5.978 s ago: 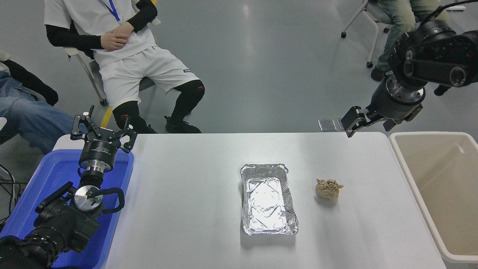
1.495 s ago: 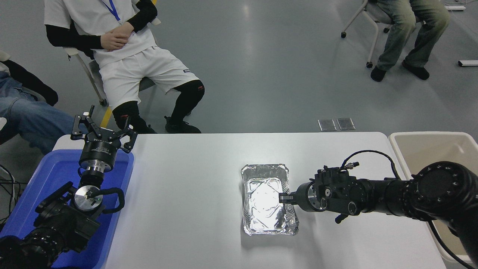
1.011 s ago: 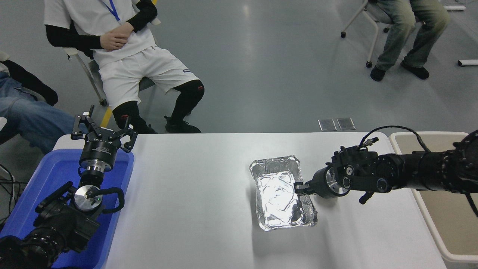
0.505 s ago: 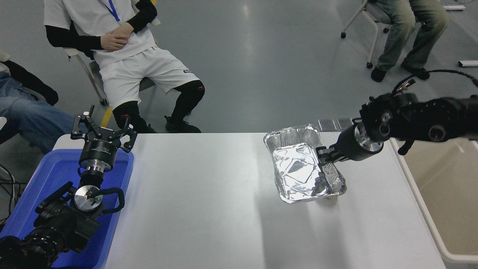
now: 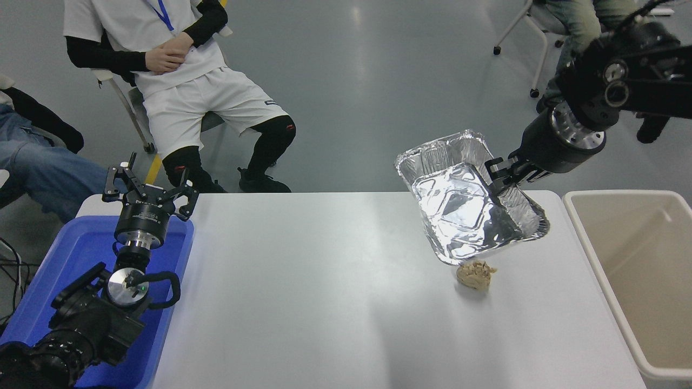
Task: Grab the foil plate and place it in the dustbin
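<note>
The shiny silver foil plate [image 5: 465, 202] hangs in the air above the table's far right part, tilted with its inside facing the camera. My right gripper [image 5: 501, 174] is shut on its right rim, the arm reaching in from the upper right. The beige dustbin [image 5: 632, 270] stands beside the table's right edge, to the right of and below the plate. My left gripper [image 5: 147, 190] stays parked at the lower left above the blue tub, its fingers spread open and holding nothing.
A small tan lumpy wad [image 5: 475, 274] lies on the white table [image 5: 303, 292] just under the lifted plate. A blue tub [image 5: 48, 302] sits at the left edge. People sit on chairs beyond the far side, at top left and top right.
The right gripper came down, closed on the plate's right rim and lifted it up and to the right, tilting it. The tan wad is uncovered again. The left arm has not moved.
</note>
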`<move>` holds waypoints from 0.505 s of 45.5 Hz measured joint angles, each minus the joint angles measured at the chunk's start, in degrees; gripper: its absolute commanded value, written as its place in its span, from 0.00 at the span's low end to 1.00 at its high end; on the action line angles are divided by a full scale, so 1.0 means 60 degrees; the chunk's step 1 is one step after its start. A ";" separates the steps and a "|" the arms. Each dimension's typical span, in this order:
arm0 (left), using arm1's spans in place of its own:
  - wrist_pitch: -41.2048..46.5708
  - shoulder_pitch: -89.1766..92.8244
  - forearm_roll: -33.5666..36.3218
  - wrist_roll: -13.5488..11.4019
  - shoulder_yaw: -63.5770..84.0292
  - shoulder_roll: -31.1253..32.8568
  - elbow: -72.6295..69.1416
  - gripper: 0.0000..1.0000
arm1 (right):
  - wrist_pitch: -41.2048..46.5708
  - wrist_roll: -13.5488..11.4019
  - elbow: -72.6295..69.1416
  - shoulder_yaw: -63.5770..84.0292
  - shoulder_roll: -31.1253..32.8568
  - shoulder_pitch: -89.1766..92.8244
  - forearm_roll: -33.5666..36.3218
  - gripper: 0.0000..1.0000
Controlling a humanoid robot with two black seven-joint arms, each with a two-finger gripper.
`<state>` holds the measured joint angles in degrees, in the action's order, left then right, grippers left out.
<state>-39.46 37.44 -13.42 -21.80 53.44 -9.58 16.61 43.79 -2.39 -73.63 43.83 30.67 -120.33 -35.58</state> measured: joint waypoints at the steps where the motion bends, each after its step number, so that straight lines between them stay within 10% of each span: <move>1: 0.0000 0.0000 0.0000 0.0000 0.0000 0.0000 0.0000 0.99 | 0.0009 -0.0001 -0.0014 0.0005 0.0005 -0.0034 -0.0002 0.00; 23: 0.0000 -0.0001 -0.0004 0.0000 0.0003 0.0000 0.0000 0.99 | 0.0181 -0.0060 -0.0259 0.0252 0.0490 -0.1027 -0.0122 0.00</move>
<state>-39.46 37.44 -13.45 -21.80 53.45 -9.58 16.61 44.88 -2.76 -75.18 45.35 33.61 -126.49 -36.31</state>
